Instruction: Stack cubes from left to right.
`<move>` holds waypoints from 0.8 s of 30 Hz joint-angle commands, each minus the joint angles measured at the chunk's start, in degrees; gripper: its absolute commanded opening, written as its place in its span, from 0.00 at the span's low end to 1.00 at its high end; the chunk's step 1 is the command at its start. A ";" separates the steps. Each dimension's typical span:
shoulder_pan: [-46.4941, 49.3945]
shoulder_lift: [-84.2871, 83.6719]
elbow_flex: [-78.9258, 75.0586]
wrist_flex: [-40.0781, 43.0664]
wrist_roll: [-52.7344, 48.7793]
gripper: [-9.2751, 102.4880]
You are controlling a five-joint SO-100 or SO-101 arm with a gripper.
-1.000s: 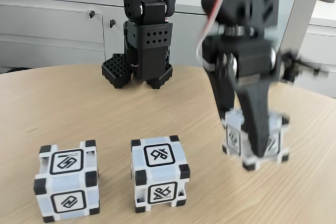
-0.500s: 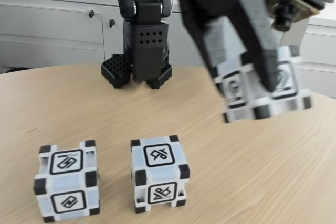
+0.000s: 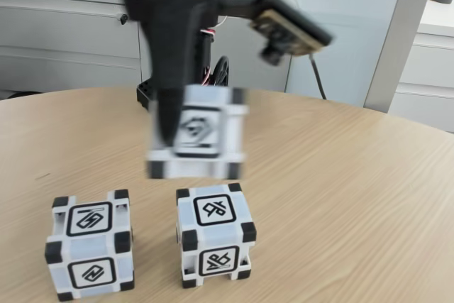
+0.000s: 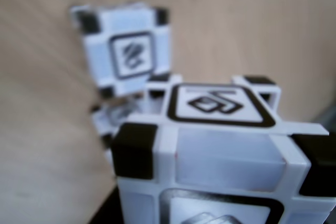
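round pale wooden table [image 3: 369, 196] fills fixed view. black robot arm [image 3: 174, 12] reaches down from top, motion-blurred. black two-finger gripper [image 3: 191, 133] clamped on pale blue-white plastic cube with black corner blocks [image 3: 198, 133] — one dark finger crosses cube's left face, cube held in air, clear of table, above and slightly left of middle cube [image 3: 215, 234]. left cube [image 3: 90, 245] rests on table beside middle cube, apart from it. wrist view: held cube [image 4: 220, 156] close at bottom, another cube [image 4: 126, 48] on table beyond — blurred.
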 commanded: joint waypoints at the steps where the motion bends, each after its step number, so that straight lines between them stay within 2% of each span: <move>1: 3.69 2.20 -0.44 3.34 -0.79 0.08; 12: 14.33 2.20 -0.53 3.87 -7.91 0.08; 24: 14.68 0.35 -0.97 2.99 -4.75 0.08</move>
